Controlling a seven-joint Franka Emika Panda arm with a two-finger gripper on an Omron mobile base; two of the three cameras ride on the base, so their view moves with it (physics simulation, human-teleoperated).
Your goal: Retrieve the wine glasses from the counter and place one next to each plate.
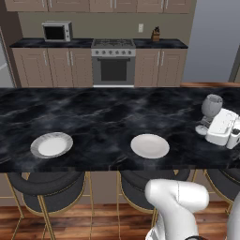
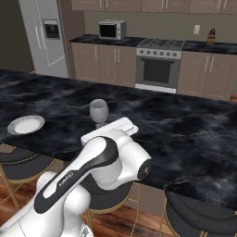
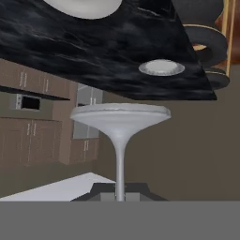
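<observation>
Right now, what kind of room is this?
A home kitchen, rendered: a stove with oven and a microwave on the back counter, a fridge, and a black marble island set with two plates.

Left base view: set behind the arm on its left, raised, looking forward and down across the black marble island (image 1: 108, 117) toward the far counter (image 1: 47, 43) with microwave (image 1: 57, 32) and oven (image 1: 113, 67). Both plates (image 1: 52, 144) (image 1: 150, 146) near the lower edge, stools (image 1: 51, 185) below.

Right base view: set behind the arm on its right, same height, facing forward and leftward; takes in refrigerator (image 2: 46, 34), microwave (image 2: 112, 29), oven (image 2: 158, 69), island (image 2: 185, 125), one plate (image 2: 26, 124).

Shared between both: island top, far cabinets, wine glass (image 1: 211, 107) (image 2: 98, 111).

Hand view: rolled upside down, very near the wine glass (image 3: 120, 122), island (image 3: 93, 51) overhead with plate (image 3: 161, 68).
</observation>
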